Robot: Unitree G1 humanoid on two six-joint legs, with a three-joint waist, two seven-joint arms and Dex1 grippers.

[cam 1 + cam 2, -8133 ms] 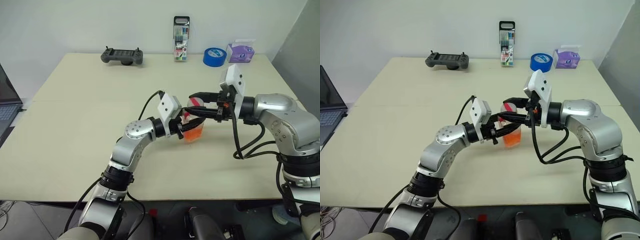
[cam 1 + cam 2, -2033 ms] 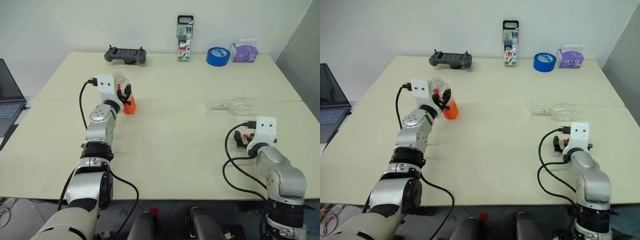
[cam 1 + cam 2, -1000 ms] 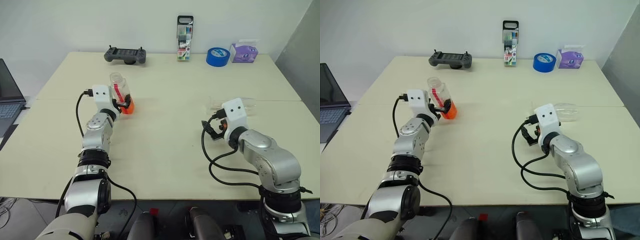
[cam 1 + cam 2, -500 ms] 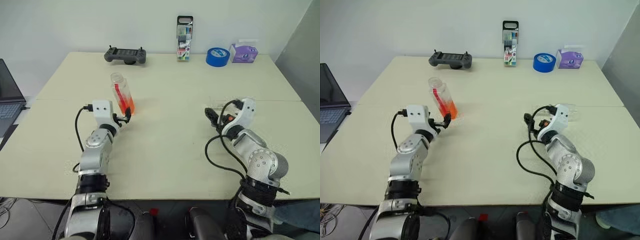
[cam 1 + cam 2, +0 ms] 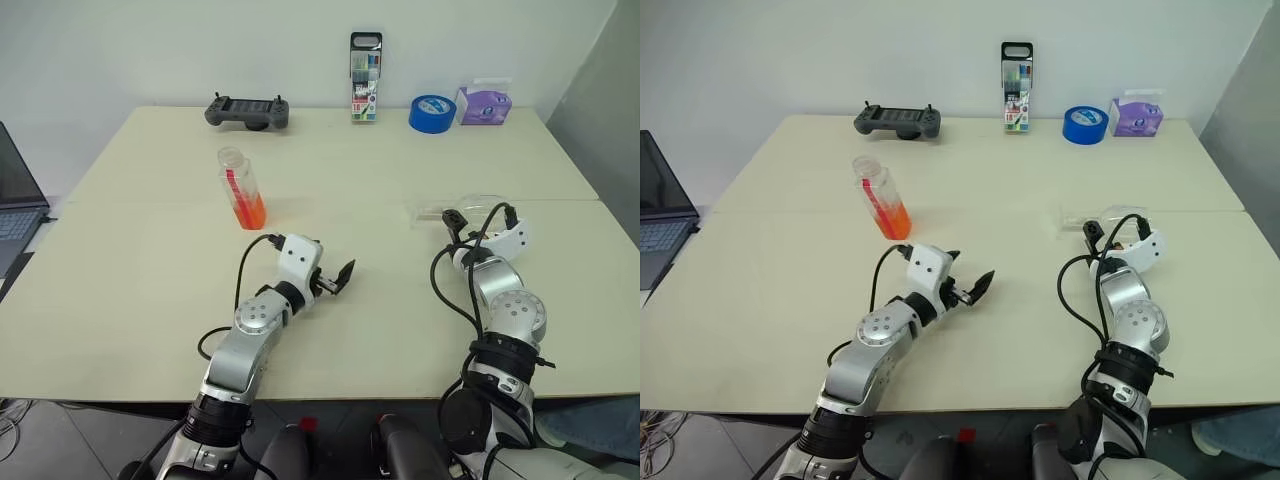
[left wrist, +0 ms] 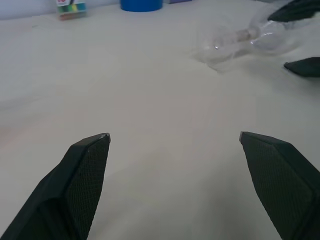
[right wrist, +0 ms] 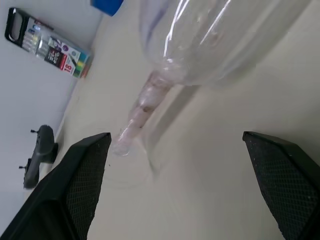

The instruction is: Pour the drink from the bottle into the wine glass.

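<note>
The bottle (image 5: 241, 188) stands upright on the left half of the table, with the orange drink (image 5: 249, 213) in its lower part and nothing touching it. Clear and colourless, the wine glass (image 5: 468, 206) lies on its side at the right, its foot toward the table's middle. My right gripper (image 5: 455, 222) is open just in front of it; the right wrist view has the bowl (image 7: 215, 35) and stem (image 7: 145, 100) close ahead of that gripper (image 7: 176, 135). My left gripper (image 5: 335, 280) hangs open and empty over the table's middle, pointing toward the glass (image 6: 245, 37).
Along the far edge stand a grey game controller (image 5: 246, 110), a tall marker pack (image 5: 363, 85), a blue tape roll (image 5: 431, 112) and a purple tissue box (image 5: 483, 103). A laptop (image 5: 10, 210) sits at the left edge.
My left gripper has left the bottle, which now stands alone, and swung right to the table's middle. My right gripper has rolled over and moved up to the lying glass.
</note>
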